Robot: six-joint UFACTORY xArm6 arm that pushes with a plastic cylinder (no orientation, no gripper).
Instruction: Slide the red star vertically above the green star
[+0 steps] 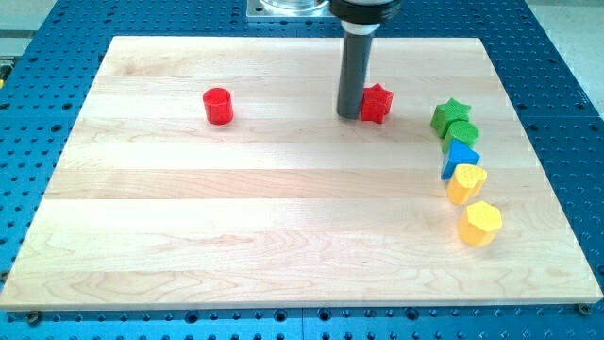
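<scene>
The red star [377,103] lies on the wooden board near the view's top, right of centre. The green star [449,115] lies to its right and slightly lower, near the board's right side. My tip [348,115] is at the red star's left edge, touching or almost touching it. The dark rod rises from there to the view's top.
A red cylinder [218,106] stands at the upper left. Below the green star runs a close chain: a green block [462,133], a blue block [460,155], a yellow block [465,182] and a yellow hexagon [480,223]. The board [189,236] lies on a blue perforated table.
</scene>
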